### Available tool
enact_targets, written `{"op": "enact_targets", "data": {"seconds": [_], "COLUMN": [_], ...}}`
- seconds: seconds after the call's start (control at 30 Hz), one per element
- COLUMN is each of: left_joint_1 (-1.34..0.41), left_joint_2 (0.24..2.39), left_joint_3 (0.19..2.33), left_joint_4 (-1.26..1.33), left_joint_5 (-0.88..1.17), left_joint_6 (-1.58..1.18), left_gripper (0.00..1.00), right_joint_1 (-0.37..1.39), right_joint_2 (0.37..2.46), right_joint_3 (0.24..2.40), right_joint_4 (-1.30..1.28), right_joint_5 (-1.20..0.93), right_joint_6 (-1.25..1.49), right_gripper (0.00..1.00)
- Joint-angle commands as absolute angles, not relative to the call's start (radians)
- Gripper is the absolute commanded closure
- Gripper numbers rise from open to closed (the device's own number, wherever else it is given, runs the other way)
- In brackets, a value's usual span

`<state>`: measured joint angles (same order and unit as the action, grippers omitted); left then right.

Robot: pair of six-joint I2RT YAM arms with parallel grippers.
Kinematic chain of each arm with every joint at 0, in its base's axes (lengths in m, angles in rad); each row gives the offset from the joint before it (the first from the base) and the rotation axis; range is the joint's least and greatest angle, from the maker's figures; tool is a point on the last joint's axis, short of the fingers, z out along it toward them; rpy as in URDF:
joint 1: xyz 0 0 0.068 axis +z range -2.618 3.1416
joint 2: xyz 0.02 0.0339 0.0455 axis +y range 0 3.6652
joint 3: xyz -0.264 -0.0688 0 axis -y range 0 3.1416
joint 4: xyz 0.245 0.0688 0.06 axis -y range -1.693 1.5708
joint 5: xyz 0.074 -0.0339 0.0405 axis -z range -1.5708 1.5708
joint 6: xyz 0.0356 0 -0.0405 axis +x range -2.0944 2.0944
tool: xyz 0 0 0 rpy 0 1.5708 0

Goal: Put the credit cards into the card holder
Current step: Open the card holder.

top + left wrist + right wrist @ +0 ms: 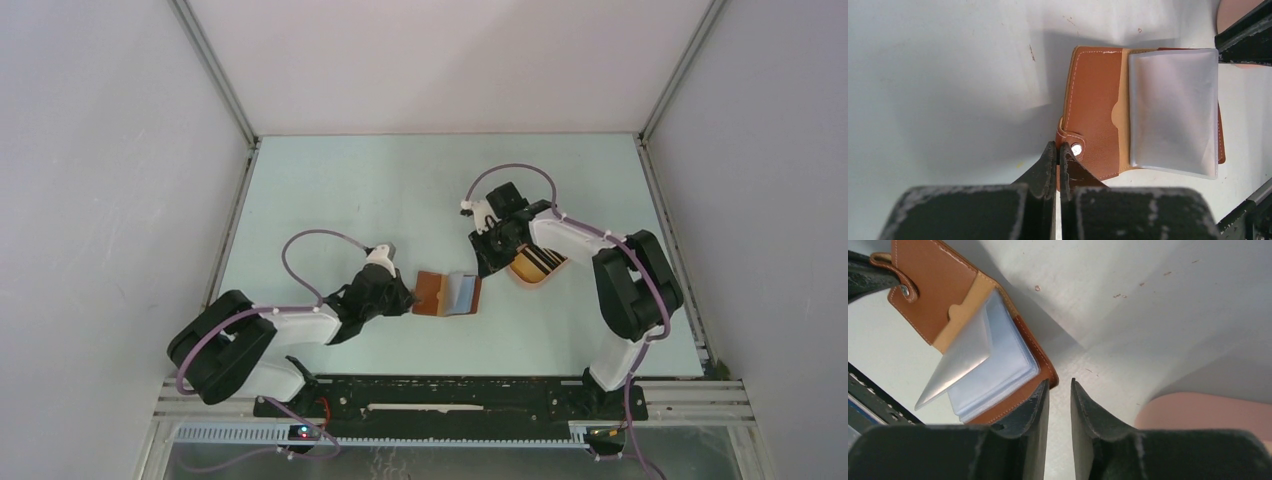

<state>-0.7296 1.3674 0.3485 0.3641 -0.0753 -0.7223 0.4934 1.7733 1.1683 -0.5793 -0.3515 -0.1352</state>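
Observation:
The card holder [440, 293], a reddish-brown leather wallet, lies open on the table with clear plastic sleeves [1173, 110] fanned up. My left gripper [403, 297] is shut on its left edge by the snap tab [1074, 145]; the gripper [1058, 146] shows leather between its fingers. The credit cards [535, 260], black and yellow-orange ones showing, lie in the pink tray [528, 277]. My right gripper [488, 260] hovers between wallet and tray, its jaws slightly apart and empty. In the right wrist view the gripper [1059, 385] is just past the card holder's [933, 295] right corner.
The pink tray also shows in the right wrist view [1208, 410] and in the left wrist view's top right corner [1235, 10]. White walls enclose the table on three sides. The arms' base rail [450, 395] runs along the near edge.

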Motion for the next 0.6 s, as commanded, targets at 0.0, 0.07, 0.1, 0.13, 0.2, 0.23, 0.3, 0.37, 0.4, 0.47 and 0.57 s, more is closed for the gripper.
{"op": "enact_targets", "data": {"seconds": [0.0, 0.07, 0.1, 0.13, 0.2, 0.23, 0.3, 0.37, 0.4, 0.47, 0.57], "left_joint_1": [-0.724, -0.728, -0.732, -0.735, -0.744, -0.753, -0.77, -0.785, -0.79, -0.793, -0.794], "left_joint_2": [1.39, 1.374, 1.358, 1.344, 1.312, 1.294, 1.258, 1.223, 1.209, 1.187, 1.184], "left_joint_3": [0.367, 0.37, 0.37, 0.368, 0.369, 0.372, 0.378, 0.383, 0.384, 0.383, 0.376], "left_joint_4": [0.321, 0.314, 0.31, 0.307, 0.296, 0.285, 0.26, 0.246, 0.239, 0.232, 0.23], "left_joint_5": [-0.07, -0.058, -0.056, -0.053, -0.047, -0.045, -0.047, -0.045, -0.045, -0.047, -0.06], "left_joint_6": [-0.692, -0.692, -0.694, -0.696, -0.7, -0.702, -0.705, -0.71, -0.714, -0.717, -0.719], "left_gripper": [1.0, 1.0, 1.0, 1.0, 1.0, 1.0, 1.0, 1.0, 1.0, 1.0, 1.0], "right_joint_1": [0.496, 0.504, 0.509, 0.515, 0.519, 0.52, 0.52, 0.522, 0.528, 0.54, 0.549], "right_joint_2": [1.671, 1.618, 1.59, 1.563, 1.515, 1.494, 1.458, 1.443, 1.449, 1.483, 1.567], "right_joint_3": [1.203, 1.197, 1.192, 1.189, 1.175, 1.166, 1.15, 1.142, 1.14, 1.14, 1.151], "right_joint_4": [-0.588, -0.587, -0.588, -0.591, -0.596, -0.602, -0.62, -0.651, -0.658, -0.658, -0.638], "right_joint_5": [-0.338, -0.366, -0.374, -0.384, -0.435, -0.474, -0.597, -0.734, -0.779, -0.804, -0.701], "right_joint_6": [-0.186, -0.218, -0.236, -0.258, -0.303, -0.328, -0.38, -0.437, -0.45, -0.441, -0.371], "right_gripper": [0.67, 0.62, 0.59, 0.57, 0.56, 0.56, 0.56, 0.56, 0.56, 0.57, 0.61]}}
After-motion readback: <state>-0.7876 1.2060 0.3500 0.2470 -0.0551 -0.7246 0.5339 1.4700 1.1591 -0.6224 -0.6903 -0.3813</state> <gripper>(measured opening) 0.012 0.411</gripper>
